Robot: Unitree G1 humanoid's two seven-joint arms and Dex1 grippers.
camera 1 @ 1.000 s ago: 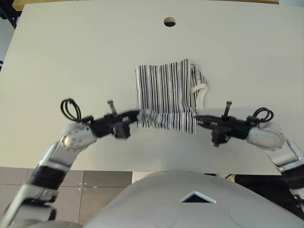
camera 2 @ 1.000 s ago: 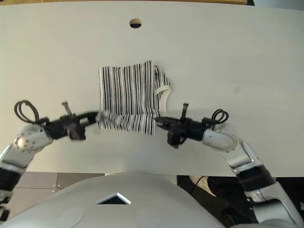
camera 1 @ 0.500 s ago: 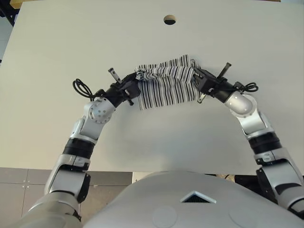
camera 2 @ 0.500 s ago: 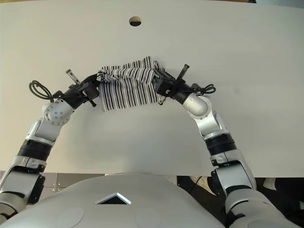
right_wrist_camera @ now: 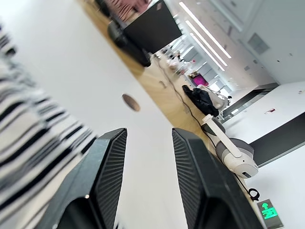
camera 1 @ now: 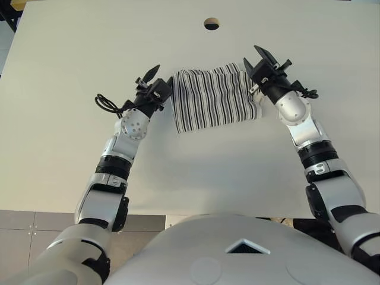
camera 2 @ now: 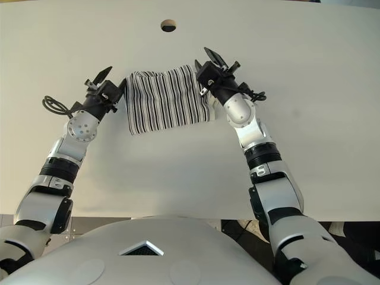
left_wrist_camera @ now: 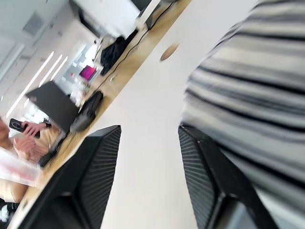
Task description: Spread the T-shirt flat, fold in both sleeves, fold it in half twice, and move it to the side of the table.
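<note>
While the folded striped T-shirt (camera 1: 214, 98) lies on the desk (camera 1: 89, 47), left gripper (camera 1: 159, 80) and right gripper (camera 1: 256, 59) flank it, both spread.

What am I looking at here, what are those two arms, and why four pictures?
This is a humanoid robot; each arm ends in a two-finger gripper. The two wide pictures come from cameras in its head, looking down over a white table. The two close ones come from a camera on each wrist, looking out between the fingers. A folded striped T-shirt lies on the table. The left gripper and right gripper sit by its far corners, both open, holding nothing.
</note>
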